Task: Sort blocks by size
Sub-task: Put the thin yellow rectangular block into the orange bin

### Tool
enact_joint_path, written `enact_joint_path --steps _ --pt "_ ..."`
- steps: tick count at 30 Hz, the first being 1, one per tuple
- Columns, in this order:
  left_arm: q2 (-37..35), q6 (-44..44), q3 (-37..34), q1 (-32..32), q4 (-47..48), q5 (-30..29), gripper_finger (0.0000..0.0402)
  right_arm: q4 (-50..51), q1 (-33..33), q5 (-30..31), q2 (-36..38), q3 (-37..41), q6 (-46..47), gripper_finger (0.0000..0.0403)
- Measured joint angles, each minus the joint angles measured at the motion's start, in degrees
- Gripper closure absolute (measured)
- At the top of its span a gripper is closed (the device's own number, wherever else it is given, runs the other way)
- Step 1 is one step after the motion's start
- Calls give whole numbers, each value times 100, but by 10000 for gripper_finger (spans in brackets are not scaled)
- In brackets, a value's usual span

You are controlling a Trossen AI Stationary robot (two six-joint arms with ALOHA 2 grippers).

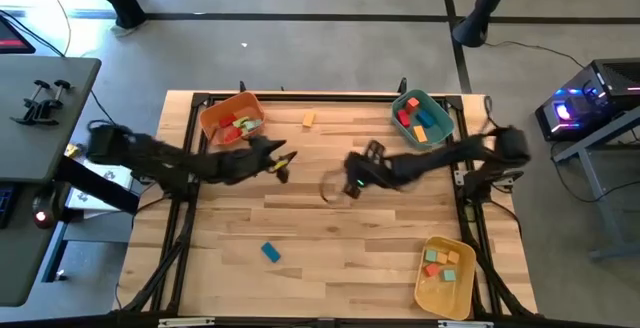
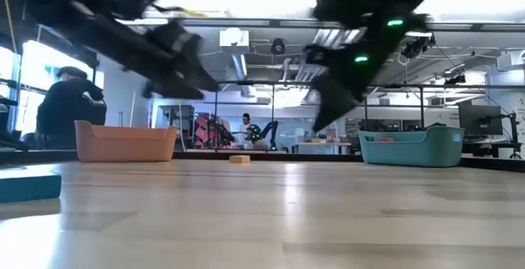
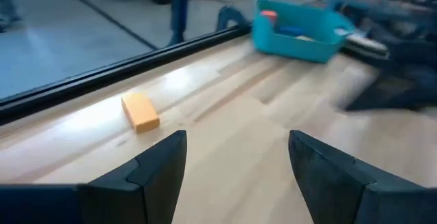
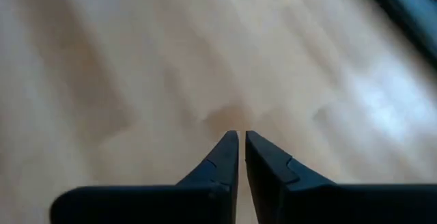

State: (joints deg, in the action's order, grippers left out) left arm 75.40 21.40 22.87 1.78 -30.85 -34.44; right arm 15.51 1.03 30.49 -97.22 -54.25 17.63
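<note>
Robotics lab: exposed ceiling ducts [image 2: 238, 56], glass partitions, equipment desks [image 1: 40, 118].

Orange block [image 1: 308, 119] flat near far edge; blue block [image 1: 270, 252] near front; others binned.

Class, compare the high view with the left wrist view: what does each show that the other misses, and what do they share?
Only the high view shows the orange bin, the yellow bin, the blue block on the table's near side, and the right hand. Both views show the left hand open and empty. Both show the orange block and the teal bin.
</note>
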Motion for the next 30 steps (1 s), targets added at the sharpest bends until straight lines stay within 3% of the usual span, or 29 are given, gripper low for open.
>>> enact_joint_path --steps 5,11,13,21,30 --pt "1422 -396 1132 533 93 248 161 -1109 641 272 840 1114 552 383" --pt "2555 -223 2831 1311 2620 308 161 -1994 943 536 1155 1588 524 389" --pt "2888 -289 3222 1597 2926 628 161 -2107 1021 608 1158 1603 597 390" --pt "3620 -447 3467 2501 2284 2025 160 -2395 1384 703 915 1620 741 390" --pt "3680 -807 3460 2603 2007 1930 160 -2772 1840 975 740 1618 949 390"
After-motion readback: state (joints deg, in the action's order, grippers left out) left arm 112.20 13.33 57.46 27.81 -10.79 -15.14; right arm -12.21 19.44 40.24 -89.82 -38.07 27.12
